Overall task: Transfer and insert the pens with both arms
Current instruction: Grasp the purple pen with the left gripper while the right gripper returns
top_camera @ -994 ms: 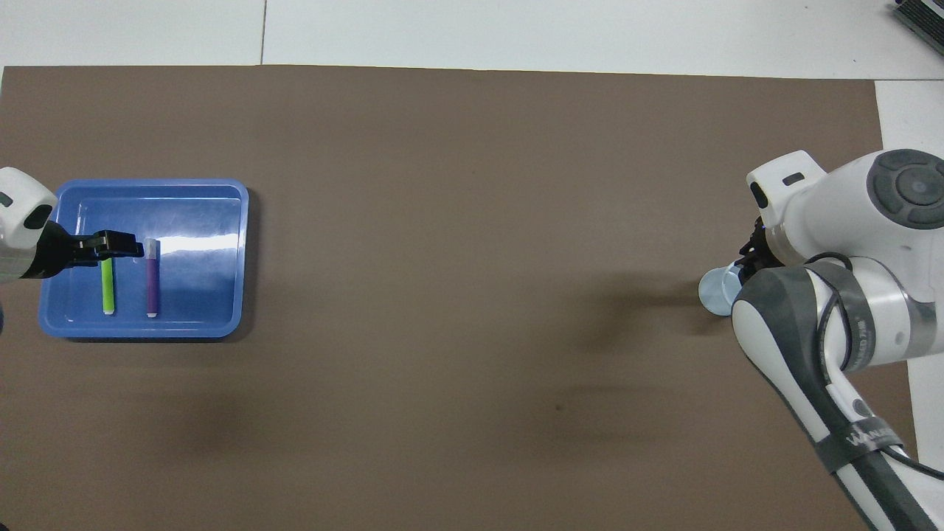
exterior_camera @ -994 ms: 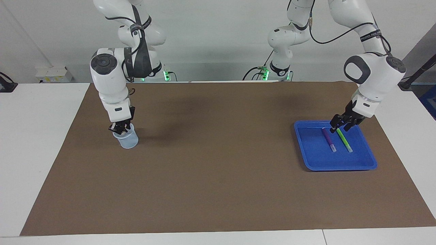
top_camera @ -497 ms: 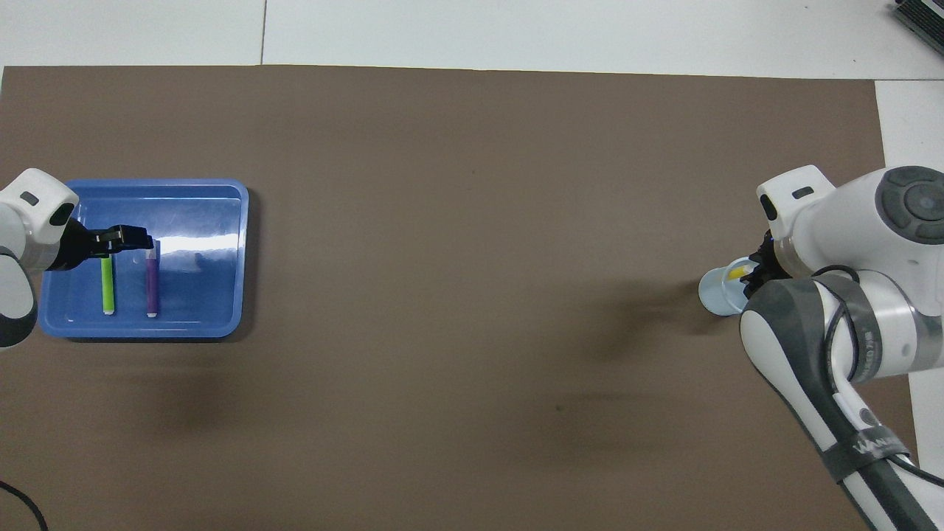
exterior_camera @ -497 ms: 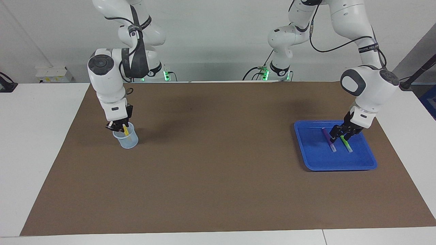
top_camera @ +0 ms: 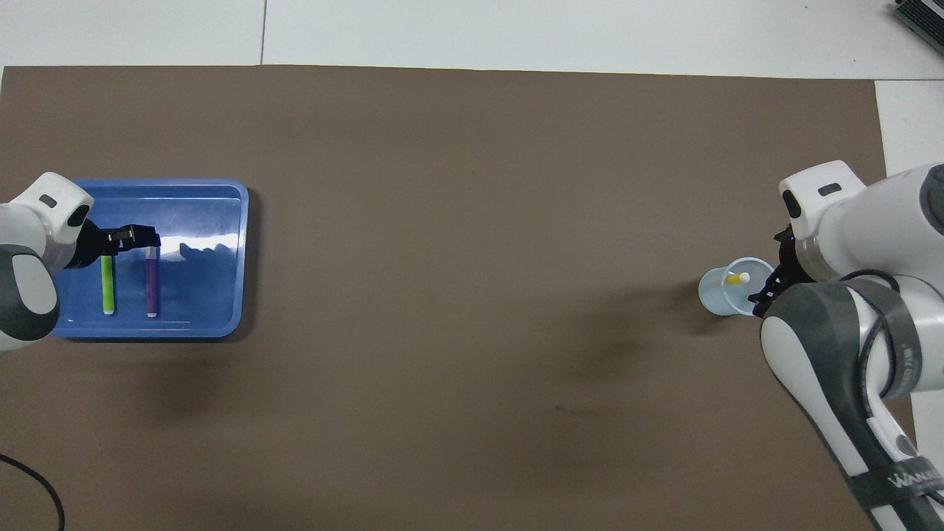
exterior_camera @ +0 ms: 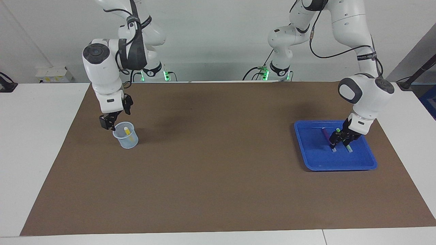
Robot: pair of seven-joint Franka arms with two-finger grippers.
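Facing view first, from my own end outward. My right tool [exterior_camera: 115, 119] hangs just above the rim of the small translucent pale-blue plastic cup [exterior_camera: 128, 141], fingers spread and holding nothing. The slim yellow pen [exterior_camera: 126, 130] stands tilted inside that cup, pale end up. If I swing this tool away low, I judge a finger could clip the rim and tip the light cup over, spilling the pen onto the brown-covered desk [exterior_camera: 218, 190].

Toward my left arm's end of the desk, my left tool [exterior_camera: 340, 140] is down inside the shallow blue plastic tray [exterior_camera: 313, 160], fingers spread over the pale ends of the pens, the ends farther from me. I cannot tell whether it touches them. The pens lie close and parallel, so closing here could catch both, or nudge one askew.

The cup holds the yellow pen only. The tray holds the slim green pen [top_camera: 108, 284] and the slim purple pen [top_camera: 152, 284], lying flat side by side.
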